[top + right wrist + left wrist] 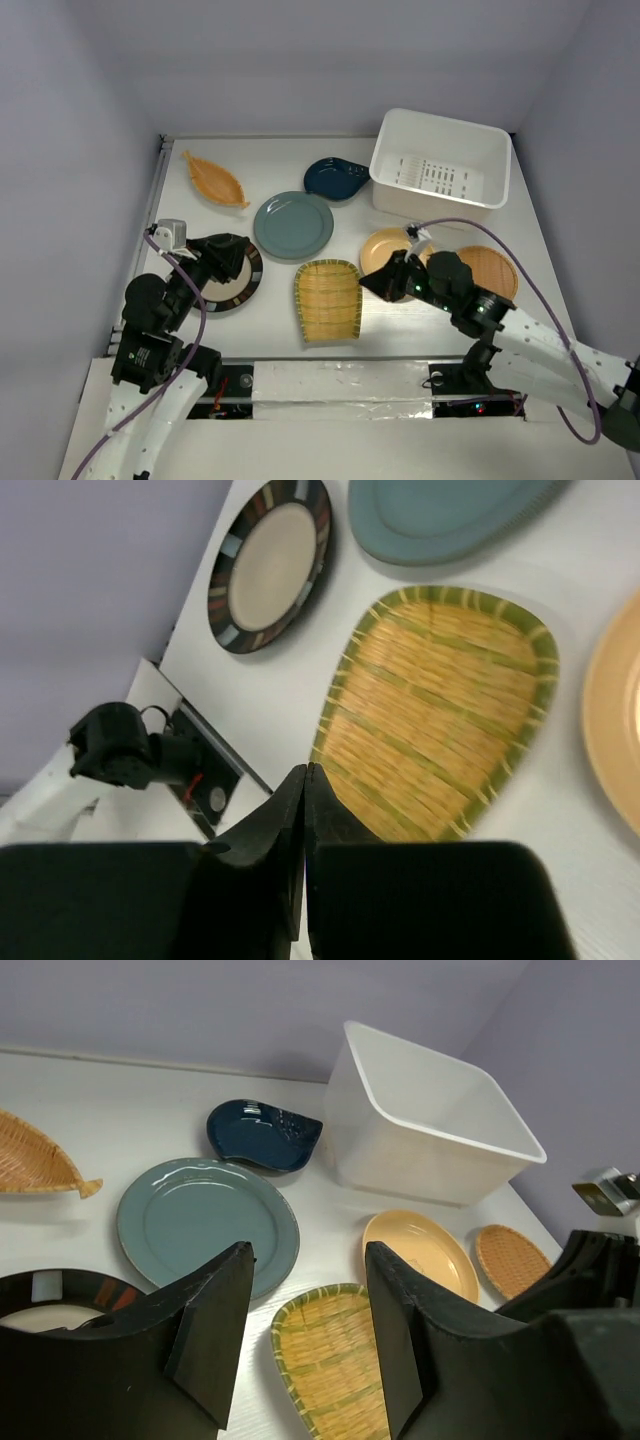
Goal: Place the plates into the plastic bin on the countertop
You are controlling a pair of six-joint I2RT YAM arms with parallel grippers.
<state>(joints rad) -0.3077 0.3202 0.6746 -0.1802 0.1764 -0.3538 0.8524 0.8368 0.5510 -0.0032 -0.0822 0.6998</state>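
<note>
All seven plates lie on the countertop [280, 160]: orange leaf-shaped [213, 180], grey-green round [293, 225], navy [335, 178], black-rimmed beige [240, 290], yellow woven scoop [328, 298], plain orange round [382, 247] and woven orange round [492, 268]. The white plastic bin [440, 165] stands at the back right with nothing in it. My left gripper [232, 262] is open and empty over the black-rimmed plate. My right gripper [368, 283] is shut and empty, between the yellow scoop [440, 710] and the plain orange plate.
Grey-lilac walls close in the table at the back and both sides. A metal rail [155, 190] runs along the left edge. A taped strip [340, 380] lies between the arm bases at the near edge.
</note>
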